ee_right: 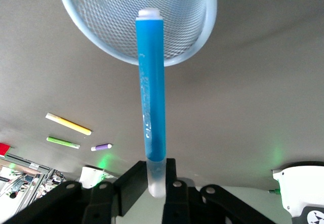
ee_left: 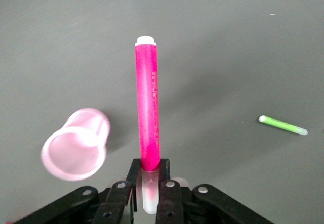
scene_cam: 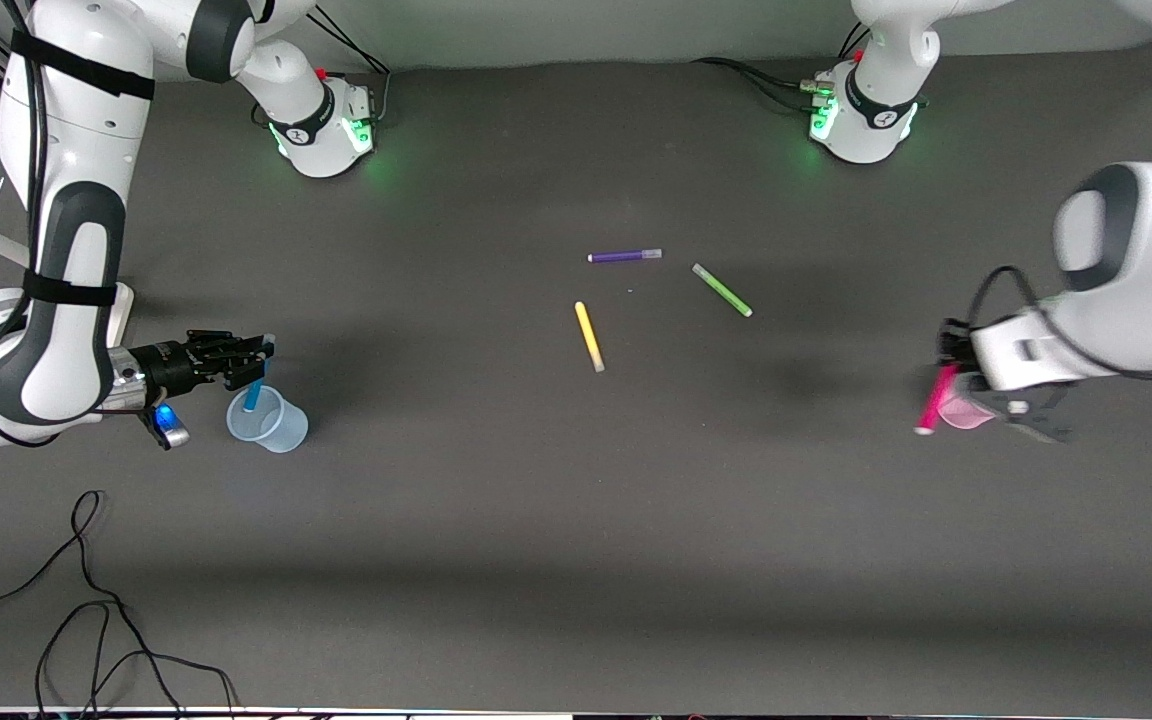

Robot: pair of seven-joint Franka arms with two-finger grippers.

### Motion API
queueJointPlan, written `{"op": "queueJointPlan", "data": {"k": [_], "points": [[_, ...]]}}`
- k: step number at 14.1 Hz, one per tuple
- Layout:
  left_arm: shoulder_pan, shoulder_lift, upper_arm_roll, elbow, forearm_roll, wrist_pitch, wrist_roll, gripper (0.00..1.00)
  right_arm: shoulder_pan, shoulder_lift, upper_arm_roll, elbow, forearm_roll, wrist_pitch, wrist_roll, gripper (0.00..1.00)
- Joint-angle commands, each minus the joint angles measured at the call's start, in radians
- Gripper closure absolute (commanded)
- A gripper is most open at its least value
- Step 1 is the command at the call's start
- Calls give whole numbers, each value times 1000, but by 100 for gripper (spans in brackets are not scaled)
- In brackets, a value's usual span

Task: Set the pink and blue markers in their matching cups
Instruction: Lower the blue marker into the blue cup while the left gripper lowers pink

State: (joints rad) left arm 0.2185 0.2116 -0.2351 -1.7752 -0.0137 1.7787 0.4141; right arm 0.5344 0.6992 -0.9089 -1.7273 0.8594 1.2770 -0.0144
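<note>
My right gripper (scene_cam: 258, 368) is shut on the pale cap of the blue marker (scene_cam: 253, 396) and holds it upright. Its lower end points into the mouth of the light blue cup (scene_cam: 276, 428). The right wrist view shows the blue marker (ee_right: 152, 92) in my right gripper (ee_right: 154, 176) over the meshed blue cup (ee_right: 109, 16). My left gripper (scene_cam: 950, 365) is shut on the cap of the pink marker (scene_cam: 936, 398), held tilted in the air. The pink cup (scene_cam: 966, 413) is beside it, partly hidden. In the left wrist view the pink marker (ee_left: 149, 113) in my left gripper (ee_left: 150, 178) points at bare table beside the pink cup (ee_left: 76, 145).
A purple marker (scene_cam: 624, 256), a green marker (scene_cam: 722, 290) and a yellow marker (scene_cam: 589, 336) lie at mid-table, nearer to the bases. Black cables (scene_cam: 86, 600) lie at the corner nearest the front camera, at the right arm's end.
</note>
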Motion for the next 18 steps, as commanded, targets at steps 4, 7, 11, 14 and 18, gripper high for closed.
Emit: {"op": "queueJointPlan", "data": {"k": [4, 7, 11, 14, 18], "points": [[73, 44, 3, 115, 109, -163, -47, 100, -45, 54, 13, 64, 46, -4, -24, 100], [70, 138, 14, 244, 161, -313, -121, 100, -112, 54, 71, 97, 46, -4, -25, 85], [73, 213, 17, 301, 193, -410, -138, 100, -132, 54, 93, 115, 43, -4, -18, 39], [70, 267, 37, 304, 224, -453, -161, 100, -132, 51, 93, 140, 36, -5, -7, 19], [56, 343, 37, 304, 279, -478, -198, 100, -123, 19, 87, 192, 15, -11, -1, 1]]}}
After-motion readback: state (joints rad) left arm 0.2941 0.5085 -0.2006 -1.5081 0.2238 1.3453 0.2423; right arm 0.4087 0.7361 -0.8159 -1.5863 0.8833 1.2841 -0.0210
